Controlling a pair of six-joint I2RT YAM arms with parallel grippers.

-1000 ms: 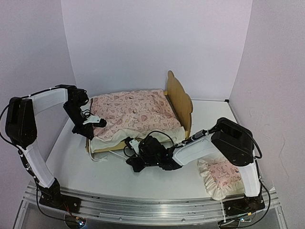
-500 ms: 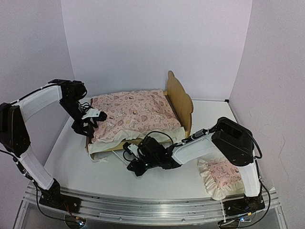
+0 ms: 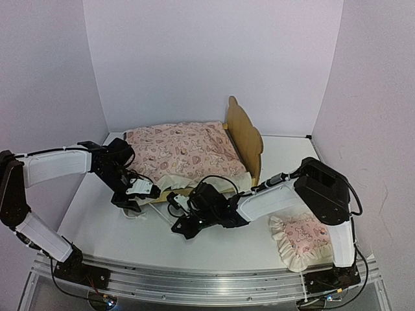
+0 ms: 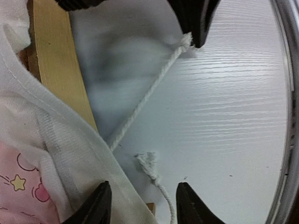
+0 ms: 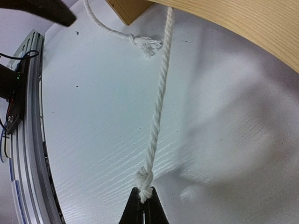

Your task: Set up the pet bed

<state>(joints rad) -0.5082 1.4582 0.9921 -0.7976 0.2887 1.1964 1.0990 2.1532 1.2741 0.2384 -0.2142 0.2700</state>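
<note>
I hold the bed's (image 3: 245, 135) cord (image 5: 157, 102) taut, lower centre of the top view.
My right gripper (image 5: 143, 206) is clamped on the cord's knotted end, so it runs straight to the frame mid-picture. My left gripper (image 4: 143, 189) hangs wide, holding nothing, over the loose cord (image 4: 150, 164), probably its next grab.

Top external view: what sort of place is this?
Probably a robot test booth, not a home: plain white walls enclose a white table, the left arm and right arm are bolted to a metal rail at its near edge, and the props are a pet bed and a pillow.
</note>
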